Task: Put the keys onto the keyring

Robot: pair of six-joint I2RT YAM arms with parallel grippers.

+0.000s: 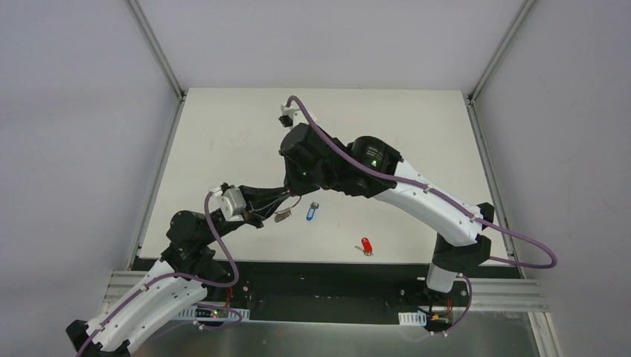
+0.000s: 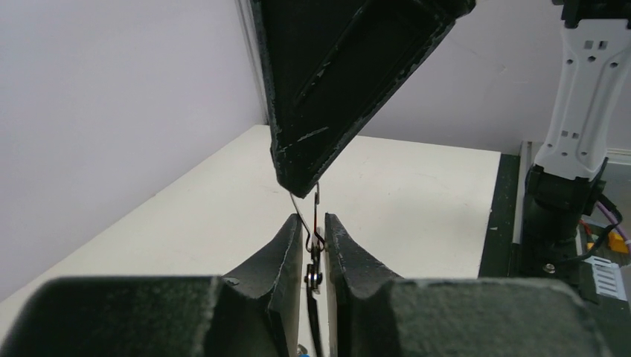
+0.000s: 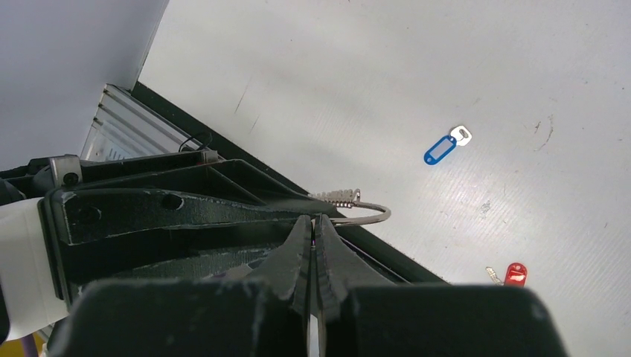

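Here, 1 keyring (image 3: 370, 217), 2 keys (image 3: 441, 149)

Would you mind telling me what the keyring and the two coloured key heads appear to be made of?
Keyring: thin silver wire with bright glints, apparently polished metal. Blue key head: evenly saturated colour with no metallic shine, probably plastic. Red key head: solid red, slightly glossy, likely plastic, though too small to be sure.
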